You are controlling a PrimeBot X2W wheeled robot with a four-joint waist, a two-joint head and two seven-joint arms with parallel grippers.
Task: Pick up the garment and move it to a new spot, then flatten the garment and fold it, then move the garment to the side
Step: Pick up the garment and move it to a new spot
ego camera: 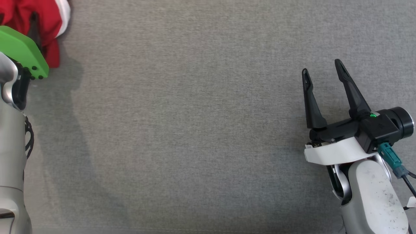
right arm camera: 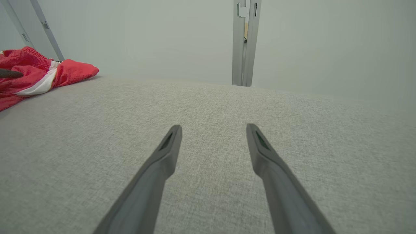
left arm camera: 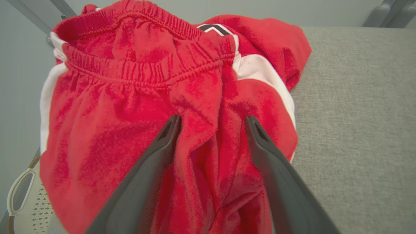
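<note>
Asker: Shorts first. Where are the red shorts [ego camera: 47,16] in the head view?

Teller: Up in the top left corner, on the grey table [ego camera: 195,130]. The left arm's green cover [ego camera: 19,52] hides part of them.

Asker: And the right gripper [ego camera: 321,66]?

Teller: About midway down on the right side, well apart from the shorts. Its two dark fingers stand wide apart, with bare table between them.

Asker: What does the left wrist view show?

Teller: The shorts [left arm camera: 130,113] up close, all bunched up. The stretchy waistband [left arm camera: 136,71] is at the top, and a white stripe [left arm camera: 263,78] runs down the right side. The left gripper [left arm camera: 212,119] is spread wide over the red cloth, and a raised fold lies between its fingers. The fingers are not pinching it. Whether the tips touch the cloth cannot be told.

Asker: Anything beside the shorts?

Teller: Grey table on the right, and a white thing with little holes [left arm camera: 26,195] in the bottom left corner.

Asker: And the right wrist view?

Teller: The right gripper [right arm camera: 213,126] points across the bare table, fingers wide, holding nothing. The shorts [right arm camera: 29,74] lie far off at the left edge, near the back of the table. A dark finger tip [right arm camera: 9,73] pokes in over them. A grey metal post [right arm camera: 243,42] stands behind the table, against a pale wall [right arm camera: 325,42].
</note>
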